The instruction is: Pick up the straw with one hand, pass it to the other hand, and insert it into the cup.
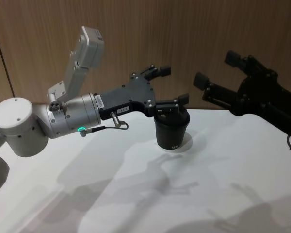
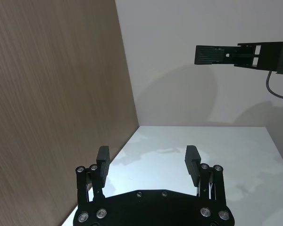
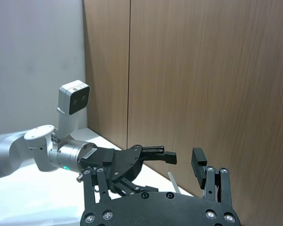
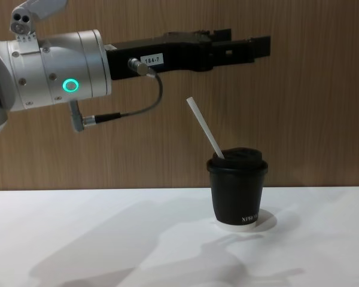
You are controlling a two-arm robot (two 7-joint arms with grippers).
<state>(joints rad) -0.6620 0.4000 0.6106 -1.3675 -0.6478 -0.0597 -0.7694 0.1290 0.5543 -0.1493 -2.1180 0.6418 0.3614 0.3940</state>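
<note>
Left tool (image 4: 260, 46) hangs open and empty above the cup (image 4: 237, 188) on the tabletop (image 4: 107, 239), apparently because the straw (image 4: 205, 129) already stands tilted in the lid. Right tool (image 1: 214, 80), open and empty, hovers off to the right, clear of both.

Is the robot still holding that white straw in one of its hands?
No. In the chest view the straw leans out of the cup lid on its own, with the left hand open above it, not touching.
</note>
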